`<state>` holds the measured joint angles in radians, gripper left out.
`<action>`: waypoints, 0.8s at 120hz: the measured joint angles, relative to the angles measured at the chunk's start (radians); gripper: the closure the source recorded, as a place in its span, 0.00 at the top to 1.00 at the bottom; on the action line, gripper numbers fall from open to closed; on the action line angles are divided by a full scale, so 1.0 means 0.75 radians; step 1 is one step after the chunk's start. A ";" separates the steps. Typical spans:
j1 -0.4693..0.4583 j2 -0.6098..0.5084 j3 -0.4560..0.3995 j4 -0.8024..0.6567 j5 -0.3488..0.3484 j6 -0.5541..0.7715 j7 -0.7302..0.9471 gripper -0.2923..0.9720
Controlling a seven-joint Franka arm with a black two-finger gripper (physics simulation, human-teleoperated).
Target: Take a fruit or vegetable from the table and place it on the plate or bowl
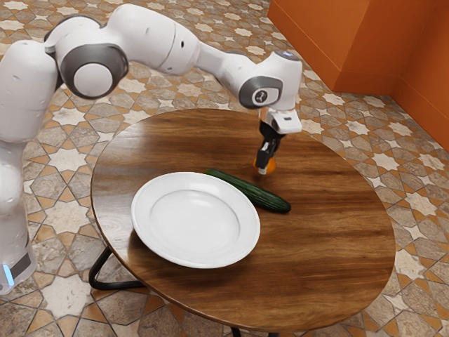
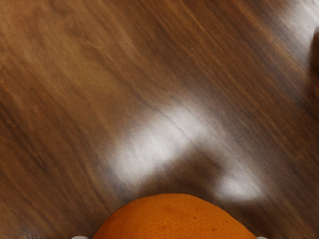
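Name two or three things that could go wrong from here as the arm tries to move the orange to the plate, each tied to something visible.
1. The orange is round; under the gripper it might slip out and roll across the table.
2. The cucumber lies between orange and plate, so a low carry could knock it.
3. The plate is shallow; a dropped orange may roll off.

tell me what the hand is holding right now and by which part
It cannot be told. The hand is down over the orange from above, but whether it grips it is unclear.
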<state>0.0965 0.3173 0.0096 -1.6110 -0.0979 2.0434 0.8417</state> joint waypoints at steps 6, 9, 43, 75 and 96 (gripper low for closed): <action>0.000 -0.034 0.001 0.054 0.002 -0.023 0.000 0.47; 0.001 -0.052 0.000 0.092 0.003 -0.042 0.000 0.47; -0.151 -0.427 -0.456 -0.275 0.000 -0.149 -0.074 0.48; -0.050 -0.553 -0.470 -0.447 0.004 -0.113 -0.157 0.48; 0.043 -0.591 -0.435 -0.513 0.006 -0.115 -0.191 0.48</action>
<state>0.1290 -0.1259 -0.3170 -1.9956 -0.0933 1.9572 0.6983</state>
